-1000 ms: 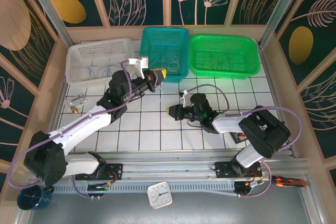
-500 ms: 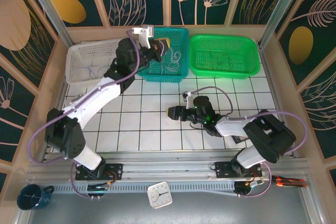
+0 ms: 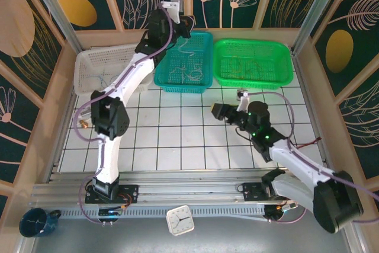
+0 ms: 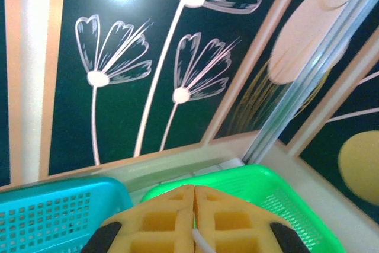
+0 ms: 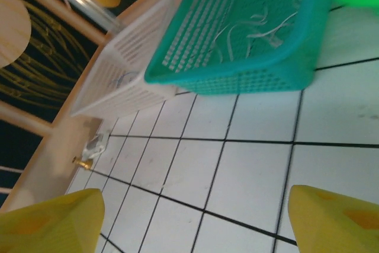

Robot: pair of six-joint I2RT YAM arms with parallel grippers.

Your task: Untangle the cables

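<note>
Above the far edge of the desk (image 3: 177, 140), the left claw (image 4: 194, 205) is pinching a thin whitish cable (image 4: 199, 240); best lowering it into the teal plastic basket (image 3: 177, 82).

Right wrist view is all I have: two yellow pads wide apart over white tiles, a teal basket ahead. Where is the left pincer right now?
Observer: In the top view the left pincer is raised over the far rim of the teal basket.
Operator: Open or shut?
Observer: Shut. In the left wrist view its yellow pads meet, with a thin whitish strand pinched between them.
Operator: Any cables outside the teal one?
Observer: Yes. From above, the white basket to its left holds a few thin bluish strands.
</note>
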